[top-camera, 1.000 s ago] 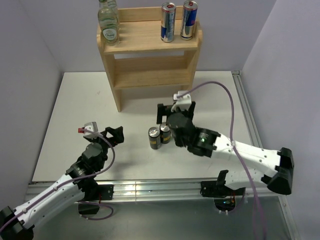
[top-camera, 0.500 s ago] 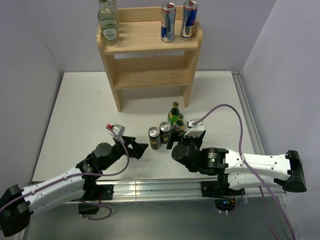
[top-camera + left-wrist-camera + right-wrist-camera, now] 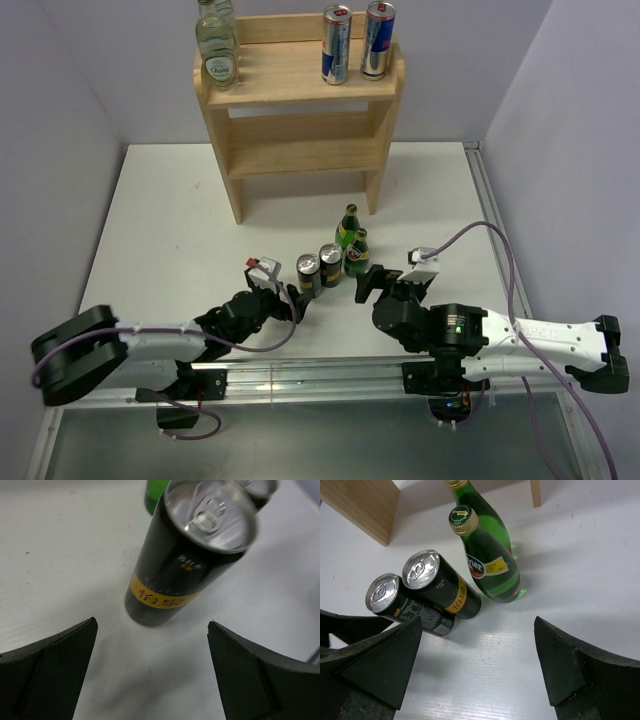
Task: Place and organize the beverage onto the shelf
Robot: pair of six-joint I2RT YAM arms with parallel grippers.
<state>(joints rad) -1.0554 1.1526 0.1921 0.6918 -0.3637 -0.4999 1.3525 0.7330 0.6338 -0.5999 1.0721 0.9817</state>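
The left gripper [image 3: 152,680] has its jaws spread wide and empty. The gap faces a black can with a gold band [image 3: 182,565], upright at centre frame just beyond the fingertips. The right gripper [image 3: 477,672] is likewise fully parted and holds nothing, well above the white table [image 3: 520,645] short of the drinks.

I judge the can light, thin-walled and smooth, so the hold belongs mid-body at the gold band, not at the rim. The two green glass bottles [image 3: 487,562] look heavier, slick and breakable, and the broad labelled belly seems safest.

The left wrist view catches only that can, a sliver of green and the rim of the second black-and-gold can [image 3: 257,486] at upper right. The right wrist view shows both cans close together, with the bottles to their right. Only the overhead view takes in the whole light wooden three-tier shelf [image 3: 300,100] at the top of the frame, its top tier carrying two slim silver-and-blue cans [image 3: 336,48] and clear glass bottles [image 3: 217,50].
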